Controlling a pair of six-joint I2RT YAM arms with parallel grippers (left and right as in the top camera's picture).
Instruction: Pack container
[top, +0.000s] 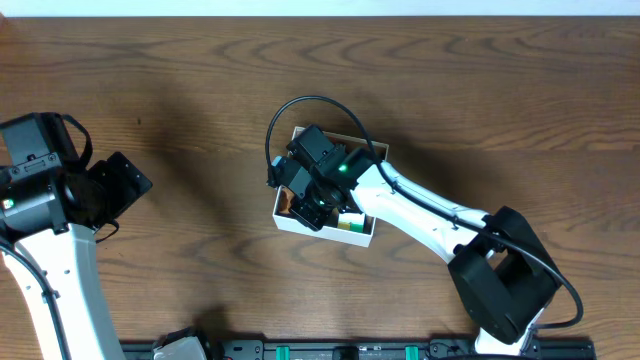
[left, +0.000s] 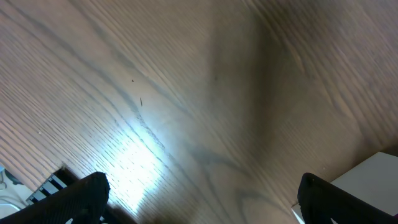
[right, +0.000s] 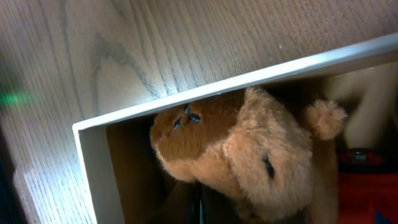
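At the far left the left end effector (top: 125, 185) hung over the bare bench (top: 200, 100), well apart from everything else. Its wrist view showed the two fingers spread wide with only wood grain between them, so it carried nothing and, by my reading, had no part in the step under way.

Near the middle of the bench sat the container (top: 300, 225), flat on the wood, and the work was all there. The right arm reached in from the lower right and the right end effector (top: 312, 205) was down inside the walls, at the left side of the box. Its fingers were closed right up. Its wrist view was filled by a brown plush toy (right: 236, 149) lying on its side against the left wall, with the face towards the rim. Whether the closed tips pinched any of the fur, I could not tell.

Further right inside the box, a yellow and green item (top: 350, 226) lay by the near right corner, and a red item (right: 367, 193) showed beyond the plush toy. Both were too hidden to name.

Packing looked well advanced: at least three things were already inside, and no loose item was visible anywhere on the bench. What seemed left was to let the plush toy settle and to lift the right arm clear. No lid or flap showed, so I could not say whether closing was needed.
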